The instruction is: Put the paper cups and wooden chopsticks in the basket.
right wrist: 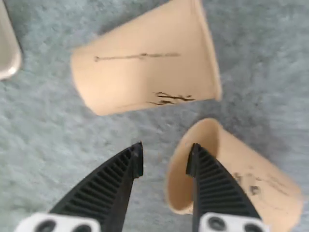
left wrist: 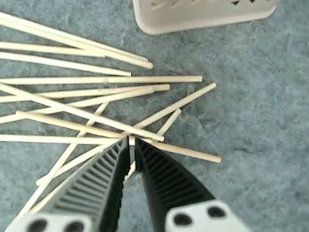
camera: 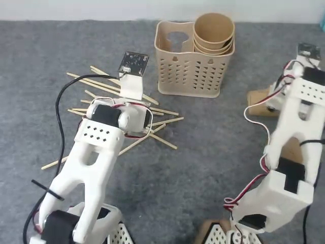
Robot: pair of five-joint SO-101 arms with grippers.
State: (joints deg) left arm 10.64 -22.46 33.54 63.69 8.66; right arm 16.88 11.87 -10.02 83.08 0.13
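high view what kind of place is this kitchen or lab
Likely a robot practice bench, not a kitchen: two white arms on a grey felt-like mat, with loose wooden chopsticks, paper cups and a beige basket set out as props.

A mottled grey, felt-like tabletop (camera: 213,147) carries pale straw-coloured wooden chopsticks (left wrist: 101,79) and a cream basket (camera: 188,71) patterned with rows of small slots. The paper cups (camera: 214,30) stacked in it are plain tan, while two tan loose cups (right wrist: 145,63) bear dark scribbled marks. The arms (camera: 96,168) are white with black blocks, and the left hand (left wrist: 132,141) and right hand (right wrist: 164,157) are black and ribbed.
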